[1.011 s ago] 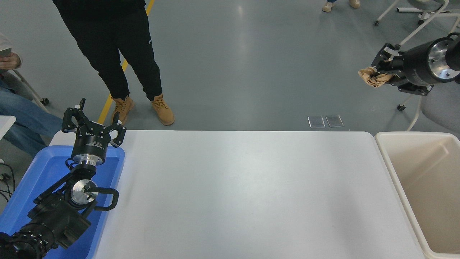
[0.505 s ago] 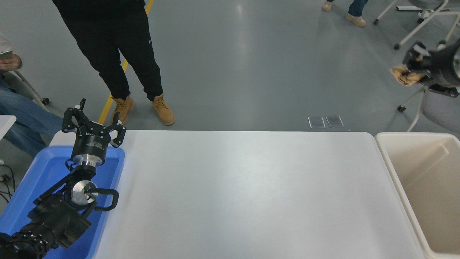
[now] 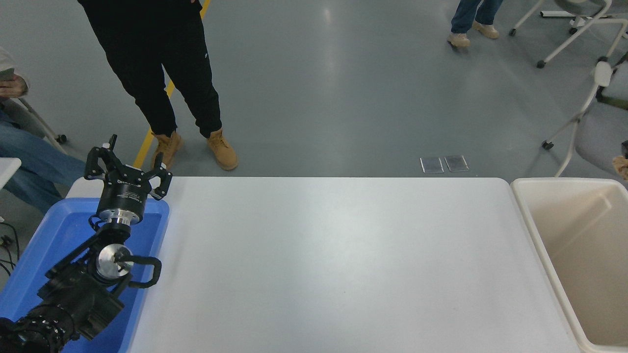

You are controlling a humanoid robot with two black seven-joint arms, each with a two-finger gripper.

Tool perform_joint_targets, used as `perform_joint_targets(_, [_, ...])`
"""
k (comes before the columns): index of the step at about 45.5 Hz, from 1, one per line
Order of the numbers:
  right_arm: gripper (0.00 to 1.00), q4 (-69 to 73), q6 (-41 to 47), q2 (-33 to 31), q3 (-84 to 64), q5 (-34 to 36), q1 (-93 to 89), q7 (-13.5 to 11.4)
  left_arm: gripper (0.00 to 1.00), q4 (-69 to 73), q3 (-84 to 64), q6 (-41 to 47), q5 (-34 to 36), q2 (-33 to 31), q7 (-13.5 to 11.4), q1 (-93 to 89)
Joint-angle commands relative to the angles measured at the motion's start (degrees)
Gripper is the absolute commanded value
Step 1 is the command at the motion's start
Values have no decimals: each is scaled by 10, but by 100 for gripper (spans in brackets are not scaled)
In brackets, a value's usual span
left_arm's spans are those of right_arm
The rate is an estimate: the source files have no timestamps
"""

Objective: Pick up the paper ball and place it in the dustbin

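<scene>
Room: grey shop floor is stretching behind a white rectangular table (image 3: 324, 264), with a person in black trousers (image 3: 162, 73) standing at its far side.
Bin: large cream-beige plastic dustbin (image 3: 527, 215) is sitting right beside the table's right end, looking empty.
Paper: only a tan sliver of the crumpled brown paper ball (image 3: 622, 166) is peeking in just above the dustbin's far rim.
Right arm: mostly out of frame now, so can't tell its grip.
Left gripper (image 3: 128, 169): idling spread open over the shallow blue plastic tray (image 3: 49, 235) left of the table.
Progress: pickup looks done, drop still pending.
Change: half a second back the ball was hanging higher and clearly pinched; now it's lower, nearly off-frame.
</scene>
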Motion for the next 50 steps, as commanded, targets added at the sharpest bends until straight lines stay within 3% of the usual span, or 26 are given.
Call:
perform_joint_targets(1, [0, -71, -33, 60, 44, 6, -124, 2, 99, 0, 0, 0, 0, 0, 0, 0])
perform_joint_targets(11, [2, -94, -39, 93, 44, 6, -158, 3, 99, 0, 0, 0, 0, 0, 0, 0])
perform_joint_targets(12, [19, -94, -39, 93, 44, 6, -158, 3, 99, 0, 0, 0, 0, 0, 0, 0])
perform_joint_targets(15, [81, -94, -39, 93, 39, 4, -158, 3, 99, 0, 0, 0, 0, 0, 0, 0])
perform_joint_targets(16, [96, -94, -39, 93, 38, 1, -159, 4, 99, 0, 0, 0, 0, 0, 0, 0])
perform_joint_targets(17, [100, -94, -38, 93, 38, 1, -158, 3, 99, 0, 0, 0, 0, 0, 0, 0])
perform_joint_targets(33, [100, -83, -30, 89, 24, 1, -133, 3, 99, 0, 0, 0, 0, 0, 0, 0])
perform_joint_targets(45, [100, -2, -29, 79, -148, -2, 57, 3, 99, 0, -1, 0, 0, 0, 0, 0])
perform_joint_targets(50, [100, 21, -20, 108, -165, -5, 126, 3, 99, 0, 0, 0, 0, 0, 0, 0])
